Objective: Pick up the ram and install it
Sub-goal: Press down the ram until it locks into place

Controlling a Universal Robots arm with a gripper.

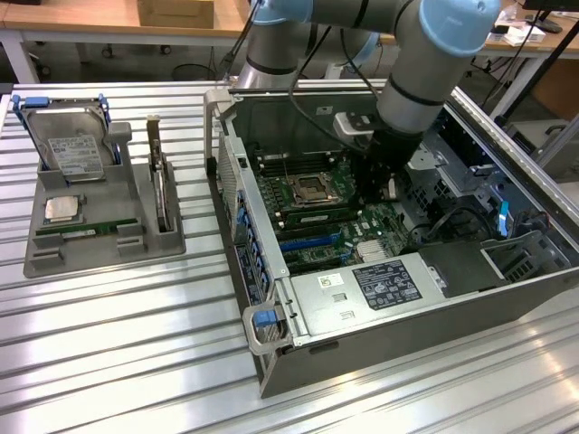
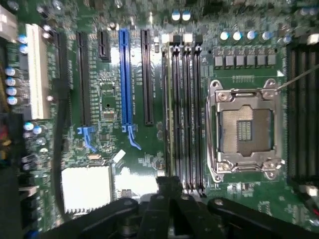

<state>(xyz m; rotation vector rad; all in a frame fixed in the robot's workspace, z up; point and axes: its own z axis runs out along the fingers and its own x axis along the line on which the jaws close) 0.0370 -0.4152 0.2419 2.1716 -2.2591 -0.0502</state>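
Hovering inside the computer case [image 1: 398, 298], the clenched tool [image 2: 172, 186] is near the memory slots [image 2: 183, 109]. A ram [image 1: 88, 230] lies in the grey tray [image 1: 54, 258].

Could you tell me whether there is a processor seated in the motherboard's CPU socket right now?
No. In the wrist view the CPU socket lies bare inside its metal frame, with no chip in it.

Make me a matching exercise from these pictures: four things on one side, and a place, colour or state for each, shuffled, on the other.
Things:
1 hard drive
2 CPU socket
3 long slot
4 processor chip

Matches:
A blue
B empty, silver frame, on the motherboard
C standing at the back of the grey tray
D lying flat in the tray

Pairs: 1-C, 2-B, 3-A, 4-D
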